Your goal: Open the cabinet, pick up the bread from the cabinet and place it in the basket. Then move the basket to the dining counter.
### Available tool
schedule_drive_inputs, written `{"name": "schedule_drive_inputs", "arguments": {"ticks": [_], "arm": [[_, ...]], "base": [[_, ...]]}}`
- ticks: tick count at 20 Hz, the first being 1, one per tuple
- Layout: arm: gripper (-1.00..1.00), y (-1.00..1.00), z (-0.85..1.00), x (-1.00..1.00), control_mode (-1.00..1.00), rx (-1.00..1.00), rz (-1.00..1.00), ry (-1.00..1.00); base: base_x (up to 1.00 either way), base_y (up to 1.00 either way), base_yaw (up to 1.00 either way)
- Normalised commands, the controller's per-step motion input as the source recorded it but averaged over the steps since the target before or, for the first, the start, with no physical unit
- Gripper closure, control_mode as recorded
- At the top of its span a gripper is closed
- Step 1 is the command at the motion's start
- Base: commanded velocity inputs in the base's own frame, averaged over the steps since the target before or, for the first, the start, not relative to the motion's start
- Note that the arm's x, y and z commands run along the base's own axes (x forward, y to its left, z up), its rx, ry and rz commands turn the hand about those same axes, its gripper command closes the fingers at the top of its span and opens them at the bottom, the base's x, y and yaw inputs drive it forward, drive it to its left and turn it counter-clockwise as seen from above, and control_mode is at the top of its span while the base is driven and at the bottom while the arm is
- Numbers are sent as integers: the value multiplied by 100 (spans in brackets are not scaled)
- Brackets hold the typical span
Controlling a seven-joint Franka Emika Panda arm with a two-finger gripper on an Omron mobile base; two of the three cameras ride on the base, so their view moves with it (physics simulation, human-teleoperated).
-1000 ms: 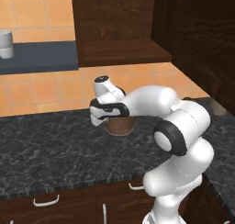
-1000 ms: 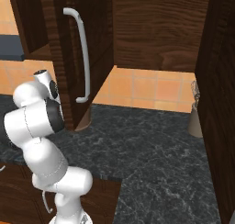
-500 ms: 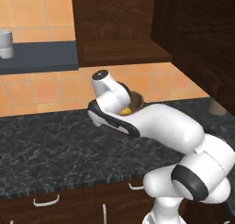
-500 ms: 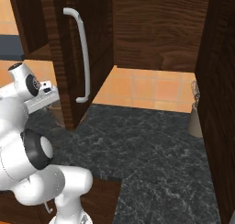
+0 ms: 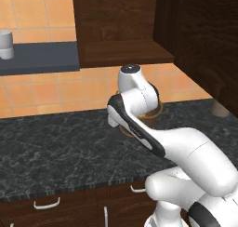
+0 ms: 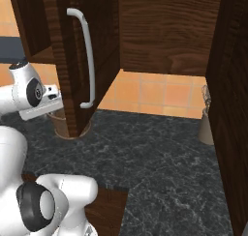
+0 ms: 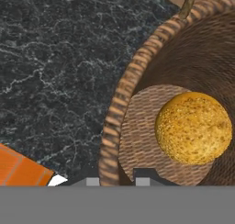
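The gripper (image 7: 117,181) is closed over the rim of the basket (image 7: 120,99), its two dark tips straddling the woven wall, one outside and one inside. The hand view looks down into the basket, where the bread (image 7: 193,127) lies on the woven bottom, just ahead of the inner fingertip and apart from it. The left base view has the arm bent over the basket (image 5: 151,115) on the black marbled counter (image 5: 56,151). The right base view shows the cabinet (image 6: 72,61) door swung open, hiding most of the basket (image 6: 62,126).
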Motion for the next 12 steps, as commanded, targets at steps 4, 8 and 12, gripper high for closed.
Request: {"name": "schedule_drive_inputs", "arguments": {"ticks": [4, 8, 12], "arm": [[100, -27, 48, -49, -100, 2, -2, -2], [100, -28, 57, -26, -100, 0, -1, 3], [100, -20, 8, -37, -100, 1, 0, 5]], "base": [[0, 0, 0], [0, 0, 0], [0, 0, 0]]}}
